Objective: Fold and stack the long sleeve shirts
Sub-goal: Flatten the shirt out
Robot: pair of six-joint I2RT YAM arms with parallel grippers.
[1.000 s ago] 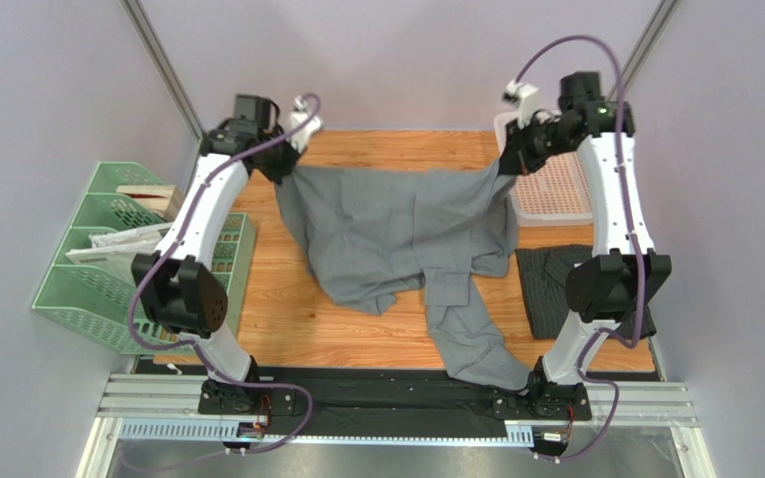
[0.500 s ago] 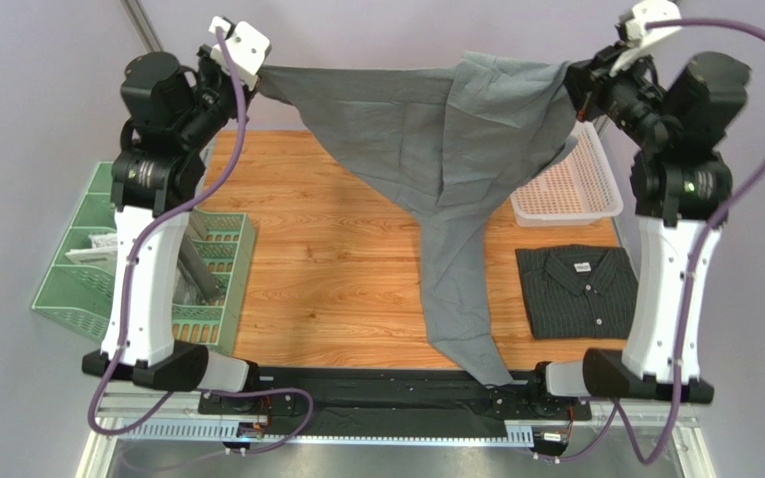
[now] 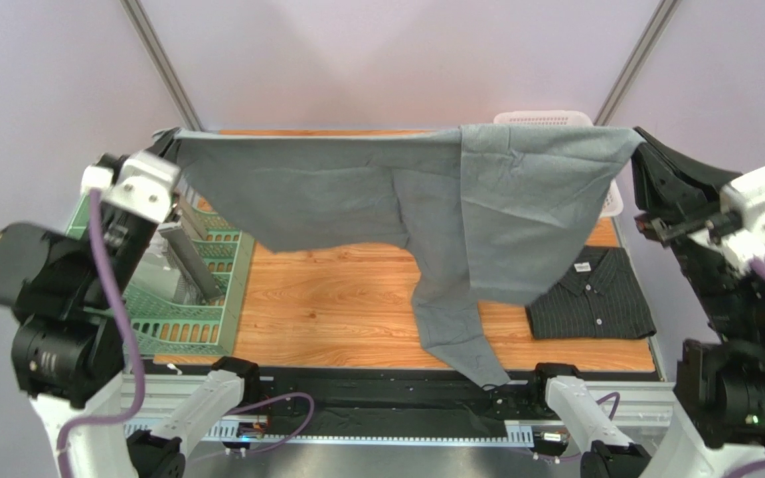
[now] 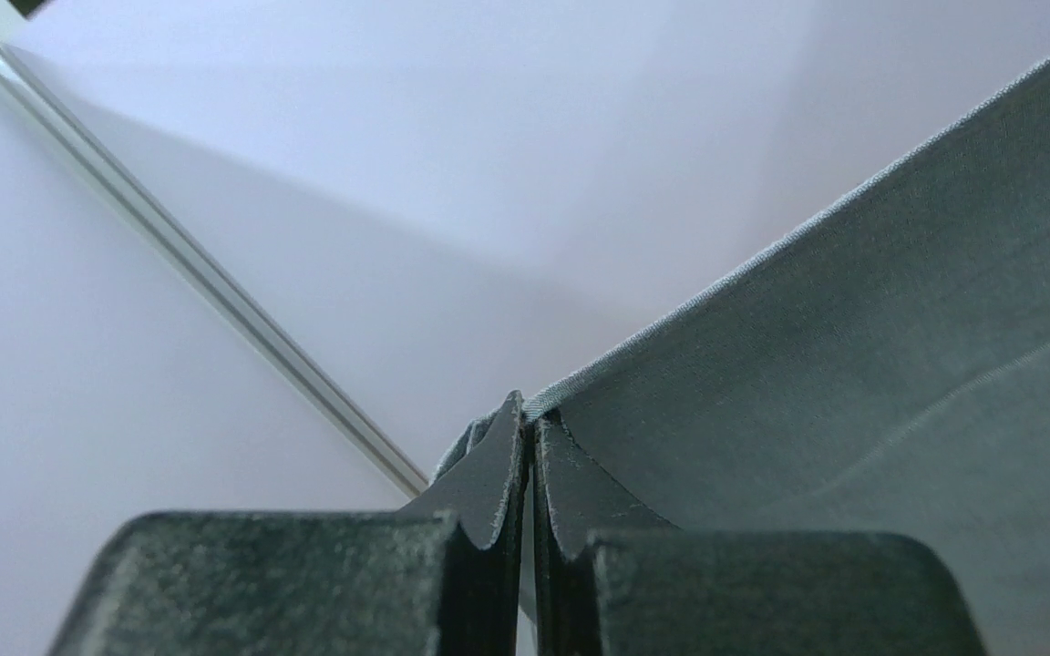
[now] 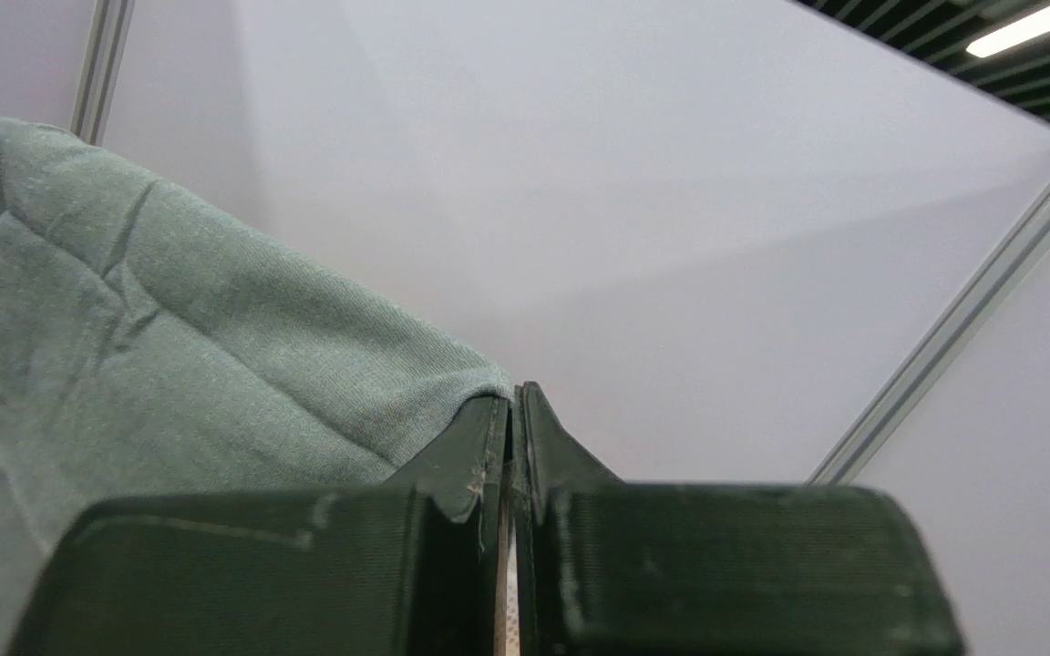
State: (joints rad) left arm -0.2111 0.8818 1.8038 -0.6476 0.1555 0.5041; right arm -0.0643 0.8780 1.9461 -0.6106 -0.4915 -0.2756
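top external, left arm [image 3: 47, 284], right arm [image 3: 741, 299], shirt [image 3: 357, 189] aloft

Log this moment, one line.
left end effector: shut on grey shirt | right end effector: shut on grey shirt | grey shirt: stretched aloft | pinstriped shirt: lying folded

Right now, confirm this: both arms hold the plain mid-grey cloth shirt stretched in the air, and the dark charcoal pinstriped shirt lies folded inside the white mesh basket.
Wrong place: the dark charcoal pinstriped shirt lies folded on the wooden table, outside the white mesh basket; the top view shows it. The rest stands.
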